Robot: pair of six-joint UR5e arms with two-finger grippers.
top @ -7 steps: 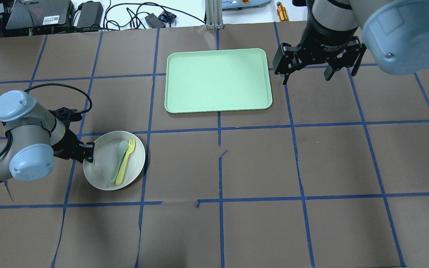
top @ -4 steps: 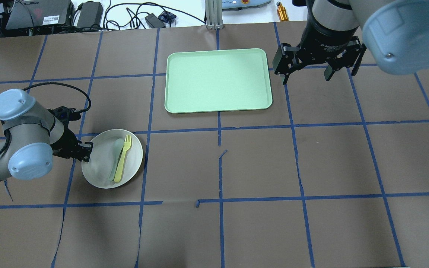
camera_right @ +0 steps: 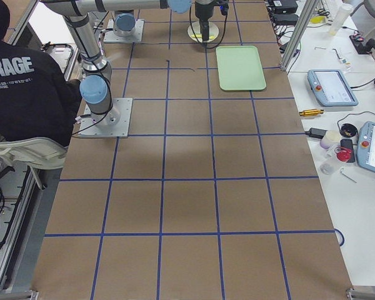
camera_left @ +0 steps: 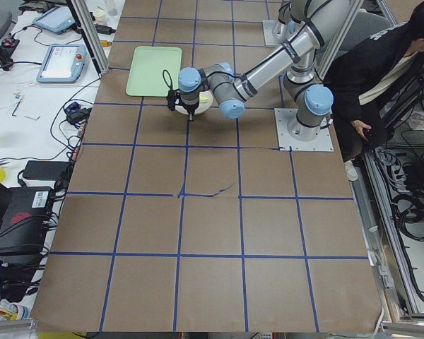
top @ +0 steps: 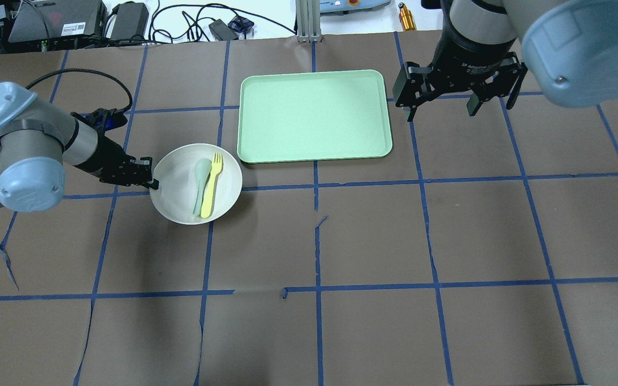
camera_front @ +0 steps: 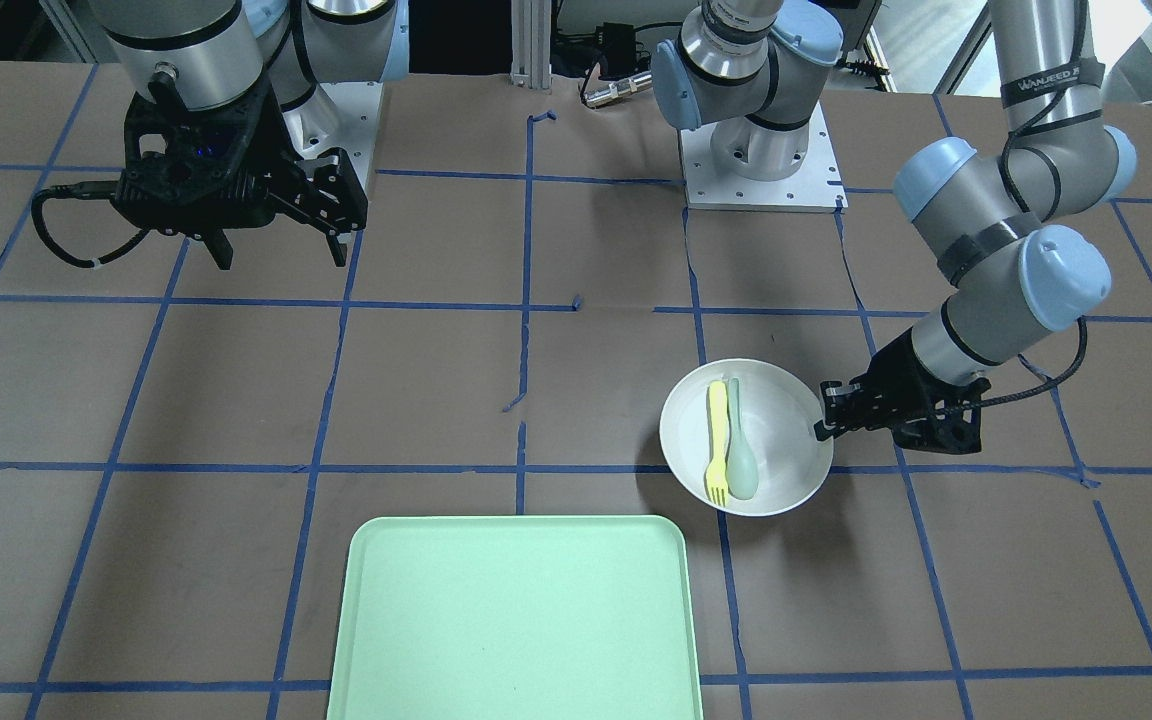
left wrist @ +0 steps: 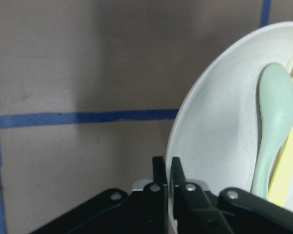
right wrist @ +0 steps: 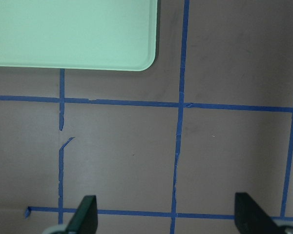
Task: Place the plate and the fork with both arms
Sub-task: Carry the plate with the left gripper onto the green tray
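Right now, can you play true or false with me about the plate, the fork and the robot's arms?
1. The left end effector is pinching the plate by its rim. True.
2. The fork lies on the green tray. False: it lies in the plate, beside the spoon.
3. The right end effector is open and holds nothing. True.
4. The plate sits on the tray. False: it is off the tray, near one of its corners.
5. The spoon is yellow. False: it is pale green, and the fork is the yellow one.
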